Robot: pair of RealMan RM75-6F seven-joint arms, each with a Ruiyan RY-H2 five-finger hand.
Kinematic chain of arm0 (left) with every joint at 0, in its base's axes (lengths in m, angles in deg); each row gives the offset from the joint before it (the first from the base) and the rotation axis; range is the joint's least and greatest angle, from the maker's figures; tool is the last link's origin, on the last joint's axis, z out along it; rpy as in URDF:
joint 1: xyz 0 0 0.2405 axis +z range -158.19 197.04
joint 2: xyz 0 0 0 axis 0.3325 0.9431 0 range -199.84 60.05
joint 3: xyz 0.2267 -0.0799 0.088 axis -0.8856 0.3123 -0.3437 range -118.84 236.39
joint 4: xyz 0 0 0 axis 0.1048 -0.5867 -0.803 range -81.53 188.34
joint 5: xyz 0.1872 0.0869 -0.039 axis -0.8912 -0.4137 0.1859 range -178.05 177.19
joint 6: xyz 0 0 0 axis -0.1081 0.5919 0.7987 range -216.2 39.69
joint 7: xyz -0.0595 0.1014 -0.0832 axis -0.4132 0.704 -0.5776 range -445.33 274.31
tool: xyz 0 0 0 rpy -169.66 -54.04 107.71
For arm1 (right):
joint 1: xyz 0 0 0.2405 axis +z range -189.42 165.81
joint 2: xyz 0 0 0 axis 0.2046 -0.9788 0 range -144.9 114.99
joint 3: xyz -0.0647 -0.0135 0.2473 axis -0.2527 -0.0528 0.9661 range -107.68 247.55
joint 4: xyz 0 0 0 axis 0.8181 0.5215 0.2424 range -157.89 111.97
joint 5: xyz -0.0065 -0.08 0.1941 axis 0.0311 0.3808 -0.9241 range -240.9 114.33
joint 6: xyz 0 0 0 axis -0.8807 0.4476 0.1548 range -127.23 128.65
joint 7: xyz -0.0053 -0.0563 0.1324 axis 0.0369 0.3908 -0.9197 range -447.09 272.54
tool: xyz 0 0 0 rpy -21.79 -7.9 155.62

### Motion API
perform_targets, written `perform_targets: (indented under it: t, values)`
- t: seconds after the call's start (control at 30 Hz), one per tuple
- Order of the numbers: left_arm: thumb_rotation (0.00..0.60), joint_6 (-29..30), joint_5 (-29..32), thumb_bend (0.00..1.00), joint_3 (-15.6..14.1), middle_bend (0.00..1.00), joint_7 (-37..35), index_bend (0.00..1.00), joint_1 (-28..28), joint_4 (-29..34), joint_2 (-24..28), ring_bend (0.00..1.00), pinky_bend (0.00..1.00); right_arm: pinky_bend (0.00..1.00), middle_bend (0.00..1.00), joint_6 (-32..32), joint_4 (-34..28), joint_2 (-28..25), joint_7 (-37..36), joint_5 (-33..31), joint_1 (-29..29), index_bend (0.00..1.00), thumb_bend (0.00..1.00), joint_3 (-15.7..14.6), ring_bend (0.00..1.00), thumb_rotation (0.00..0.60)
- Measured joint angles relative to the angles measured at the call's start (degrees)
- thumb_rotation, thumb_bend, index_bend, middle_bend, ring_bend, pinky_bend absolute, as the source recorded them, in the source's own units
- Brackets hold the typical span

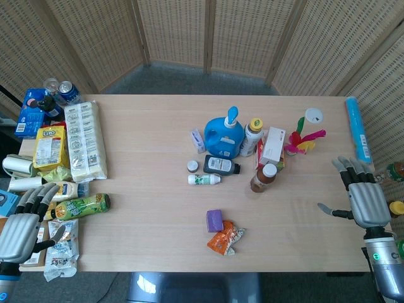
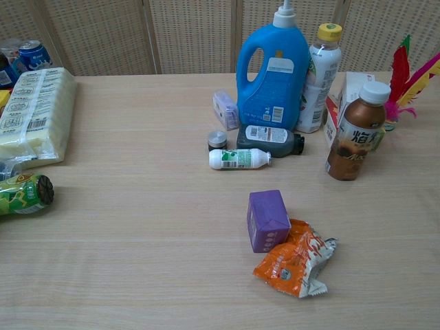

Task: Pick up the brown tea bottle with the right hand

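Observation:
The brown tea bottle (image 1: 264, 178) (image 2: 356, 132) stands upright with a white cap, right of the table's middle, just in front of a red and white box (image 1: 271, 146). My right hand (image 1: 364, 198) hovers at the table's right edge, fingers spread and holding nothing, well to the right of the bottle. My left hand (image 1: 23, 226) is at the front left corner, fingers apart and empty, above some snack packets. Neither hand shows in the chest view.
Behind the tea bottle stand a blue detergent jug (image 2: 274, 75) and a yellow-capped bottle (image 2: 318, 77). A small white bottle (image 2: 238, 159) and a dark bottle (image 2: 270, 140) lie left of it. A purple box (image 2: 267, 220) and orange packet (image 2: 293, 262) sit in front. Feathers (image 1: 303, 139) stand to the right.

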Motion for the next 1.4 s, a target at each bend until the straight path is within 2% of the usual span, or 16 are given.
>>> perform_targets:
  t: [0.27, 0.37, 0.57, 0.7, 0.83, 1.1, 1.4]
  values:
    - [0.6, -0.1, -0.6, 0.37, 0.1, 0.0, -0.4, 0.0, -0.2, -0.1, 0.2, 0.0, 0.0, 0.0, 0.0, 0.8, -0.9, 0.2, -4.2, -0.2, -0.2, 0.0, 0.12, -0.4, 0.0, 0.448]
    - [0.6, 0.1, -1.2, 0.37, 0.0, 0.0, -0.7, 0.0, -0.2, 0.1, 0.5, 0.0, 0.0, 0.0, 0.0, 1.5, -1.3, 0.1, -8.9, 0.3, -0.2, 0.0, 0.12, -0.6, 0.0, 0.426]
    - [0.6, -0.6, -2.5, 0.37, 0.3, 0.0, -1.2, 0.0, -1.1, 0.5, 0.6, 0.0, 0.0, 0.0, 0.0, 4.9, -0.6, 0.0, -25.0, 2.0, 1.3, 0.0, 0.12, -0.8, 0.0, 0.396]
    - [0.6, -1.2, -2.9, 0.38, 0.2, 0.0, -1.3, 0.0, -1.6, 0.7, 0.5, 0.0, 0.0, 0.0, 0.0, 9.6, 2.5, 1.2, -36.2, 2.9, 4.2, 0.0, 0.12, -0.6, 0.0, 0.392]
    - [0.6, -1.6, -2.8, 0.38, 0.2, 0.0, -1.1, 0.0, -1.8, 0.7, 0.1, 0.0, 0.0, 0.0, 0.0, 14.8, 6.9, 3.9, -42.8, 3.2, 8.2, 0.0, 0.12, -0.1, 0.0, 0.382]
    - [0.6, -2.5, -2.2, 0.37, 0.8, 0.0, -0.3, 0.0, -2.7, 1.0, -0.1, 0.0, 0.0, 0.0, 0.0, 20.7, 16.0, 11.2, -48.8, 2.7, 13.9, 0.0, 0.12, 0.9, 0.0, 0.38]
    - [0.6, -2.7, -1.6, 0.38, 0.7, 0.0, 0.8, 0.0, -2.8, 1.5, -0.2, 0.0, 0.0, 0.0, 0.0, 23.8, 22.3, 16.3, -53.3, 2.6, 17.0, 0.0, 0.12, 0.6, 0.0, 0.379]
